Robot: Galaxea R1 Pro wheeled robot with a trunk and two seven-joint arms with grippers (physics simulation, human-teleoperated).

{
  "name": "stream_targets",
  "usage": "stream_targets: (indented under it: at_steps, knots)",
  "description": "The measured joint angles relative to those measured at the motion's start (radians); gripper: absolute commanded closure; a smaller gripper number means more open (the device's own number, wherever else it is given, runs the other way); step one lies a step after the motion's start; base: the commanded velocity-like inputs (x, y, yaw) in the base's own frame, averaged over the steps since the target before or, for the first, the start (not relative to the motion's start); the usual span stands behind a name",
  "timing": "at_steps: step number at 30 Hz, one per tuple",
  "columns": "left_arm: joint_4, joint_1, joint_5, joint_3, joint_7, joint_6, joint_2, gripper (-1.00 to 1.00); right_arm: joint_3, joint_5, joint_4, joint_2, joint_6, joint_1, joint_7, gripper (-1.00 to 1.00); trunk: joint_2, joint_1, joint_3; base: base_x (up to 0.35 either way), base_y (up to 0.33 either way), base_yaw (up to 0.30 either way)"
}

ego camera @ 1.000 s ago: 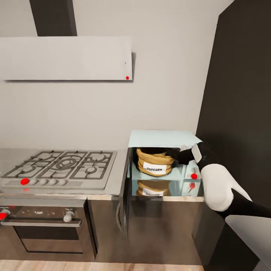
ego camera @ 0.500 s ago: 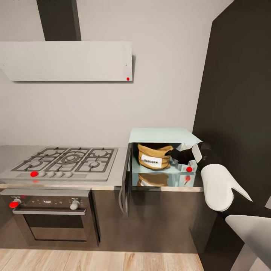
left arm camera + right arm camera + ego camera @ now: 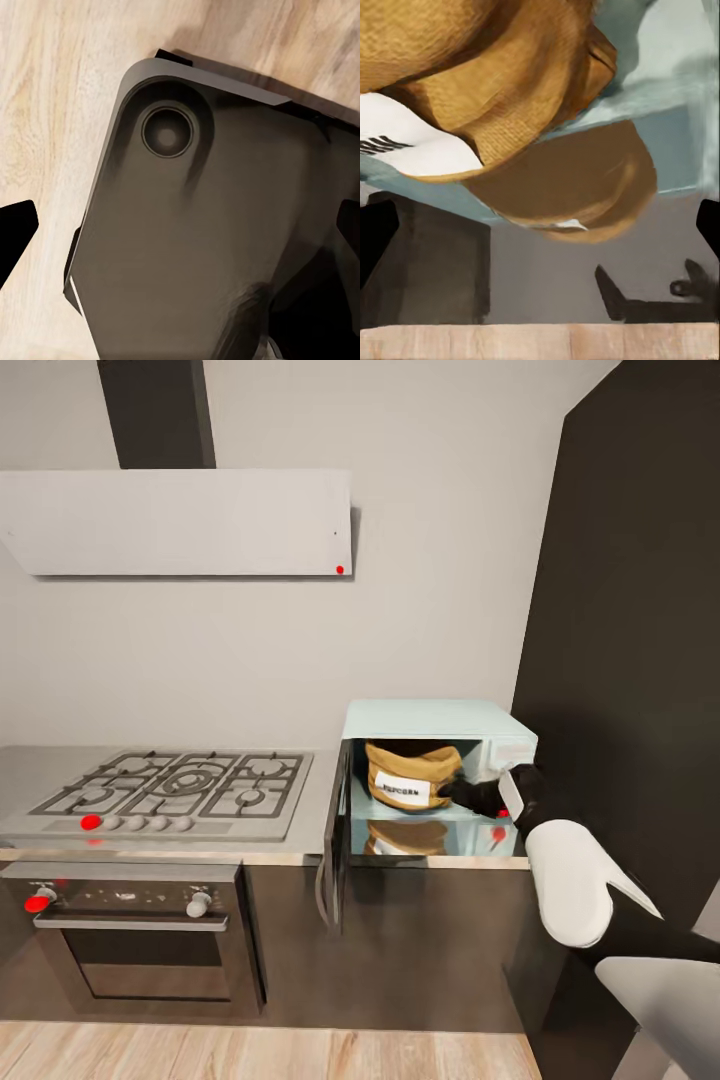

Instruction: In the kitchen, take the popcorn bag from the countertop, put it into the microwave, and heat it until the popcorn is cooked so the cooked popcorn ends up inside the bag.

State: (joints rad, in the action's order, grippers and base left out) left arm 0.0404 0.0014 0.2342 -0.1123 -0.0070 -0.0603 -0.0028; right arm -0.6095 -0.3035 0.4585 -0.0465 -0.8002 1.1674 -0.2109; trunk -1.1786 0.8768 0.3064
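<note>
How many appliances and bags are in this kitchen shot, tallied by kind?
Microwave: 1
Gas hob: 1
Oven: 1
Extractor hood: 1
Popcorn bag: 1
Total: 5

We see even, soft, bright light and a slightly blurred render. The glossy grey countertop (image 3: 320, 815) mirrors the tan burlap sack (image 3: 410, 775); the pale blue microwave (image 3: 440, 722) is shadowed inside.

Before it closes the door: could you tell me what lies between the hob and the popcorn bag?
In the head view, the microwave's open door stands edge-on between hob and popcorn bag.
</note>
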Motion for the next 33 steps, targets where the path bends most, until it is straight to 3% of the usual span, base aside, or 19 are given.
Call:
stream_targets:
  at_steps: [3,5,10,13,16,20,23,30,33]
  knots:
    - [0.000,0.000,0.000,0.000,0.000,0.000,0.000,-1.00,0.000,-0.073,-0.002,-0.007,0.110,-0.046,-0.001,-1.00,0.000,0.000,0.000,0.000,0.000,0.000]
    - [0.000,0.000,-0.001,0.000,0.000,-0.001,0.000,-1.00,0.000,-0.098,-0.027,-0.022,0.168,-0.061,-0.001,-1.00,0.000,0.000,0.000,0.000,0.000,0.000]
    - [0.000,0.000,-0.001,0.000,0.000,-0.001,0.000,-1.00,0.000,-0.108,-0.170,-0.035,0.407,-0.066,-0.037,-1.00,0.000,0.000,0.000,0.000,0.000,0.000]
    - [0.000,0.000,0.000,0.000,0.000,-0.001,0.000,-1.00,0.001,-0.115,-0.186,-0.034,0.445,-0.066,-0.158,-1.00,0.000,0.000,0.000,0.000,0.000,0.000]
    - [0.000,0.000,0.000,0.000,0.000,-0.001,0.000,-1.00,0.000,-0.127,-0.191,-0.035,0.526,-0.066,-0.191,-1.00,0.000,0.000,0.000,0.000,0.000,0.000]
    - [0.000,0.000,0.000,0.000,0.000,-0.001,0.000,-1.00,0.000,-0.125,-0.296,-0.035,0.767,-0.067,-0.171,-1.00,0.000,0.000,0.000,0.000,0.000,0.000]
    - [0.000,0.000,0.000,0.000,0.000,-0.001,0.000,-1.00,0.000,-0.126,-0.375,-0.035,0.915,-0.067,-0.109,-1.00,0.000,0.000,0.000,0.000,0.000,0.000]
    - [0.001,0.000,-0.001,0.001,0.000,0.000,-0.001,-1.00,0.000,-0.162,-0.408,-0.036,1.000,-0.067,-0.073,-1.00,0.000,0.000,0.000,0.000,0.000,0.000]
    - [0.001,0.000,-0.001,0.001,0.000,0.000,-0.001,-1.00,0.000,-0.169,-0.407,-0.037,1.026,-0.080,-0.020,-1.00,0.000,0.000,0.000,0.000,0.000,0.000]
